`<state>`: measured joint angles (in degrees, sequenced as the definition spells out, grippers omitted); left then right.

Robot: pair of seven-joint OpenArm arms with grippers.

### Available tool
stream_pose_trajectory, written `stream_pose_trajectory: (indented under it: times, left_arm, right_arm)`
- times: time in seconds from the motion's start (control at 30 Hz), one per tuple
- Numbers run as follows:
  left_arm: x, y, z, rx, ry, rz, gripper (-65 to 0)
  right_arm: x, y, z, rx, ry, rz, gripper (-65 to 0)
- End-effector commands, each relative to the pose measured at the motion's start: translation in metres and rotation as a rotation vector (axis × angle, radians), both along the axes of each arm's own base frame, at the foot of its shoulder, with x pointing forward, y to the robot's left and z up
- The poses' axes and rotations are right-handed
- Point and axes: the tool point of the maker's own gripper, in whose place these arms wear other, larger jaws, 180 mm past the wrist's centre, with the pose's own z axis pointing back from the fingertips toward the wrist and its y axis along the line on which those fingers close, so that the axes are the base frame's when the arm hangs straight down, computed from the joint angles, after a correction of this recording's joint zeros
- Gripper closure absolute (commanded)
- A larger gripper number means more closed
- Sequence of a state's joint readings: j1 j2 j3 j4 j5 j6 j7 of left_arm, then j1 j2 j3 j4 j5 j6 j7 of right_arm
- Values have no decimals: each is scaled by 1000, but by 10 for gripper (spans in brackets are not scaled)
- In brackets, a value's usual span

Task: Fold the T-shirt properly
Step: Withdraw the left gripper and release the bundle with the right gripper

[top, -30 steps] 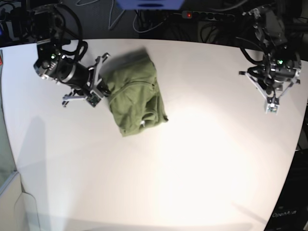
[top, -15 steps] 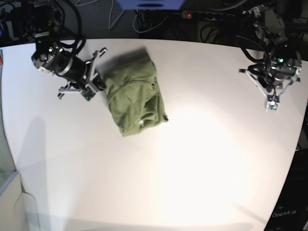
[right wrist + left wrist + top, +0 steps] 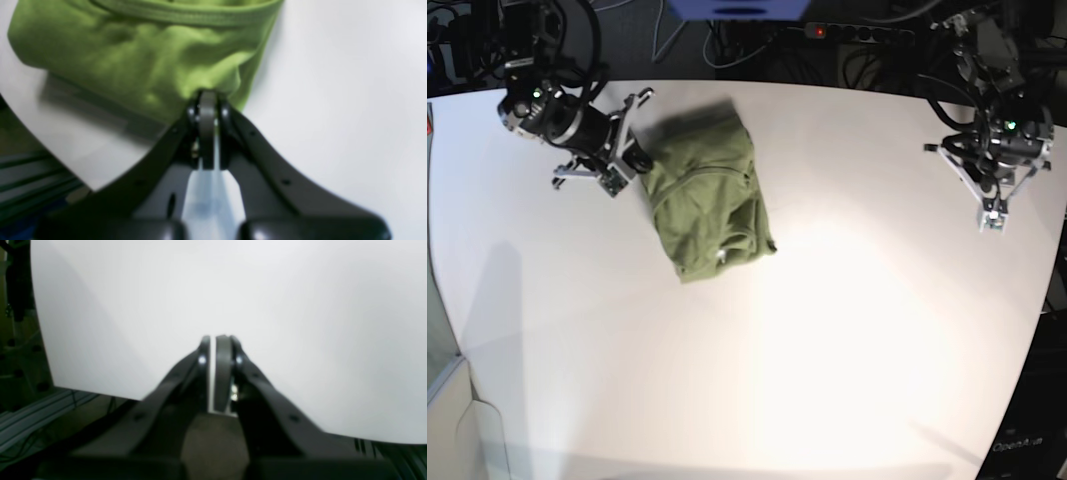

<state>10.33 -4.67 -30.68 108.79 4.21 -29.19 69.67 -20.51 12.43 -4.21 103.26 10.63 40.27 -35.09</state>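
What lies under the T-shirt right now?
The T-shirt lies folded on the white table; only bare tabletop shows around it. Whatever sits beneath it is covered. The right gripper meets its edge.

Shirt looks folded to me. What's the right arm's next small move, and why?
Probably open the right gripper and close it again on the edge of the T-shirt. Its jaws look shut with nothing pinched, tips right at the cloth edge; the left gripper hangs far away.

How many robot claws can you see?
2. The right gripper is at the T-shirt's edge, on the base view's left. The left gripper hangs over the bare table, far from the shirt.
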Motion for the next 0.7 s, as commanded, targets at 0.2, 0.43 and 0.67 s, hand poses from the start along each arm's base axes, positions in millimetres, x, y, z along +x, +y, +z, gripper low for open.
stream_pose_trajectory:
  times: [0.2,0.43,0.67]
  left_arm:
    - [7,4,9,18,-35,-5,-22]
    - [0,4,6,19,-18,-5,-22]
    - [2,4,6,19,-48,-18,-22]
  right_arm:
    - [-8,35,7,113,-2,-20,-7]
    - [-9,45,11,145,-22,-4,-9]
    - [-3,24,20,81,-65,20,-9]
